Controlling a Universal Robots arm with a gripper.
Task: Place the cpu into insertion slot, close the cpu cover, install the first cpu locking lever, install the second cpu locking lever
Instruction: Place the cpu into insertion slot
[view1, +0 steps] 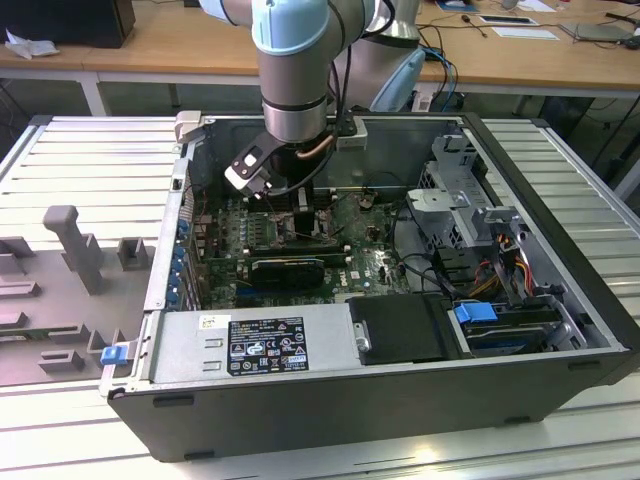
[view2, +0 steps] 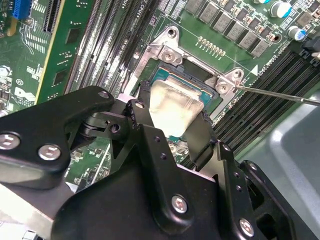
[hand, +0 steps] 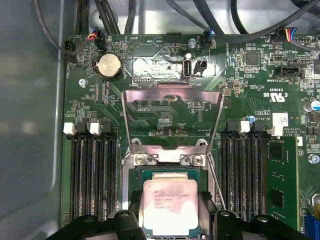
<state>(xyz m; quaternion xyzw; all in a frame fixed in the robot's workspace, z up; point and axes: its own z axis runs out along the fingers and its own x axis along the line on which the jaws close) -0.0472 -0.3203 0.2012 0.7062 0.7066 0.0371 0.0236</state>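
The end effector (view2: 173, 112), closed on the cpu (hand: 170, 207) by opposite edges at twelve o'clock of the power supply (view1: 200, 350) in the exterior view, should hold it level and square over the insertion slot (view2: 197, 70).

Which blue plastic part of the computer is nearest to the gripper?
The blue slot on the motherboard; the blue drive handle and corner clip lie farther from the gripper.

Ribbed silver-grey metal table (view1: 90, 150), open dark grey computer tower case (view1: 330, 410) lying on its side mid-table, flat grey fixture plate with upright blocks (view1: 70, 290) just beside it at the exterior view's left
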